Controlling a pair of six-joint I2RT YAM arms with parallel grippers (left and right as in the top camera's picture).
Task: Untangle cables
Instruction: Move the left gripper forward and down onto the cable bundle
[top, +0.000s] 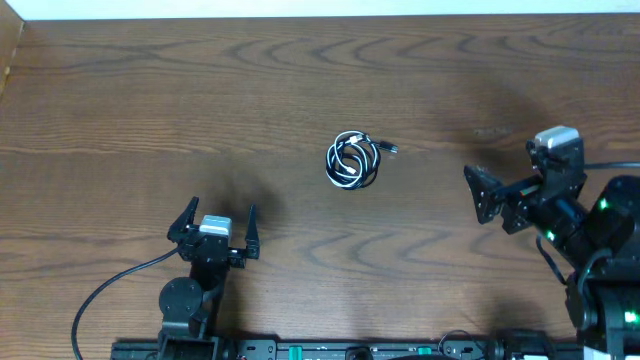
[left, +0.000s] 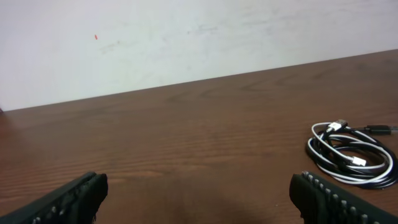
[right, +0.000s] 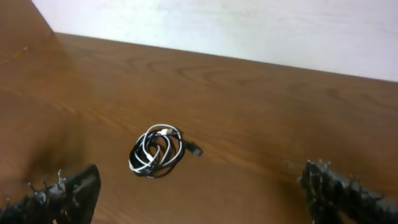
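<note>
The cables (top: 345, 172), one white and one black, lie wound together in a small coil on the brown table (top: 150, 110), a little right of its middle. A black plug (top: 392, 149) sticks out of the coil to the right. My left gripper (top: 222, 207) is open near the front edge, down and to the left of the coil, with nothing between its fingers. My right gripper (top: 474, 195) is open to the right of the coil, pointing towards it, also with nothing in it. In the left wrist view the coil (left: 320, 158) lies ahead to the right of the gripper (left: 199, 193). In the right wrist view the coil (right: 142, 155) lies ahead and left of the gripper (right: 199, 186).
A thicker black lead (top: 105, 290) runs from the left gripper to the front edge. The white wall (left: 186, 37) stands behind the table's far edge. Bare wood lies around the coil on all sides.
</note>
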